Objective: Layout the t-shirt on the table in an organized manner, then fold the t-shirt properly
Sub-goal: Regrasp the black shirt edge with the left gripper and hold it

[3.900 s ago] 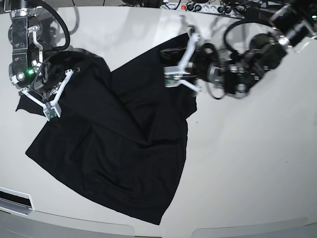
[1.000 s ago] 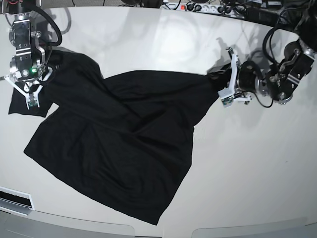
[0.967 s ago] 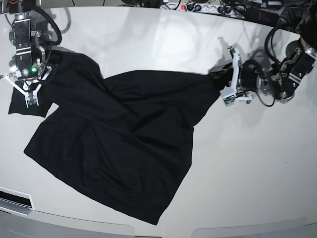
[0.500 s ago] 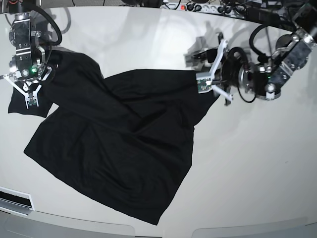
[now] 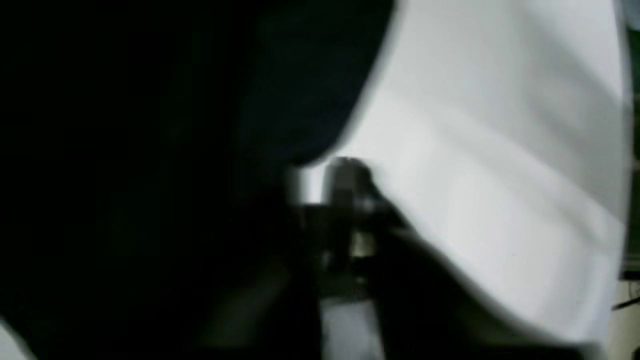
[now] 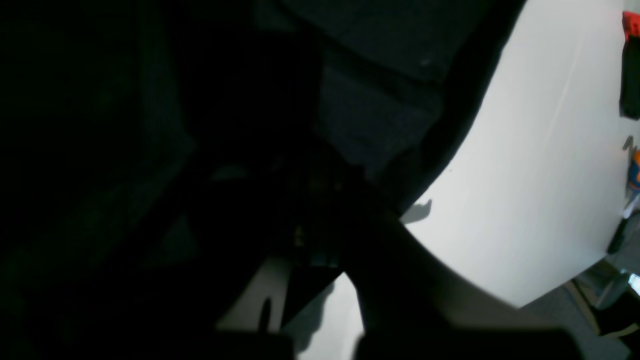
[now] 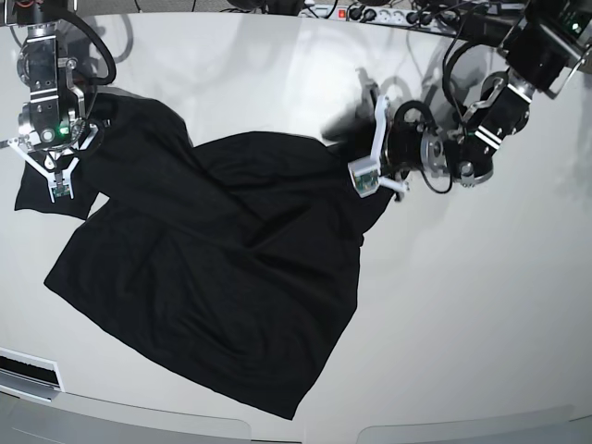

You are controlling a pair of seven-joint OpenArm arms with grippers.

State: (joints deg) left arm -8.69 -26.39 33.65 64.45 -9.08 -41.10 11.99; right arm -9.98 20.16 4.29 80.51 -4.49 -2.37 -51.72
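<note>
The black t-shirt (image 7: pixel 213 268) lies spread but creased on the white table (image 7: pixel 462 305), its hem toward the front edge. My left gripper (image 7: pixel 365 176) sits at the shirt's upper right edge, fingers closing on the cloth. The left wrist view is blurred: the gripper (image 5: pixel 340 185) meets the edge of the dark t-shirt (image 5: pixel 150 125) beside the bare table (image 5: pixel 500 150). My right gripper (image 7: pixel 57 185) is shut on the left sleeve at the far left. The right wrist view is mostly dark t-shirt (image 6: pixel 375 50) with the table (image 6: pixel 525 175) beyond; its fingers are lost in shadow.
A power strip (image 7: pixel 370 13) and cables run along the table's back edge. A white slotted piece (image 7: pixel 28 375) sits at the front left corner. The left arm's body (image 7: pixel 462 148) reaches in from the upper right.
My left gripper let go of the stretched right sleeve, opened, moved left over the shirt and began closing again at its right edge. The sleeve slackened back. The right arm has moved.
</note>
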